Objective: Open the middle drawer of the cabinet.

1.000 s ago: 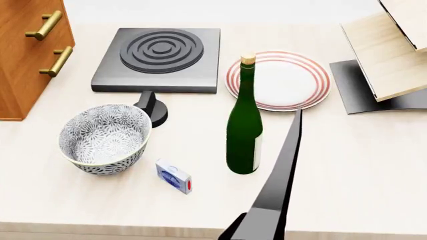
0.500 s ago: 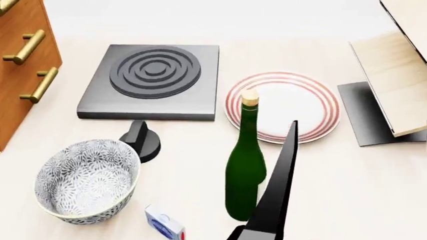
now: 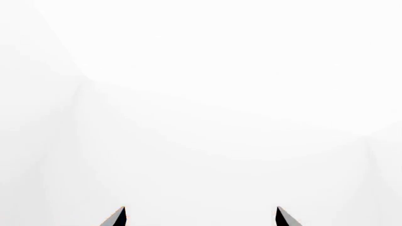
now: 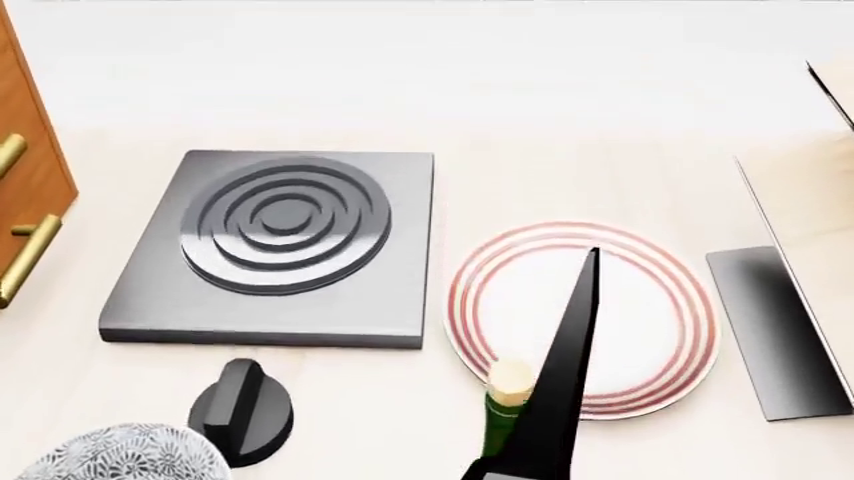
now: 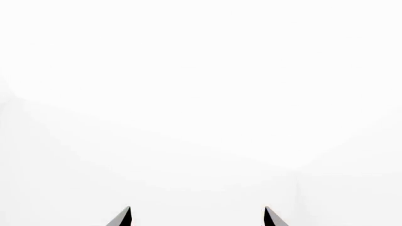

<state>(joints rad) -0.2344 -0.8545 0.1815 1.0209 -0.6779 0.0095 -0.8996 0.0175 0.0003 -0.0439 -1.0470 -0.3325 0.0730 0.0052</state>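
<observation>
Claw tips of the left claw (image 3: 199, 217) stand wide apart against blank white, holding nothing; the right claw (image 5: 197, 216) is parted likewise and empty. On the table (image 4: 400, 400), a patterned bowl (image 4: 120, 455) shows only its rim, contents unseen. At the head view's left edge, the cabinet (image 4: 34, 170) shows brass handles (image 4: 27, 258); which drawer they belong to cannot be told.

a glossy black tapering arm link (image 4: 561, 380); each wrist view shows two pointed black fingertips (image 3: 117, 218) with grey faces.
</observation>
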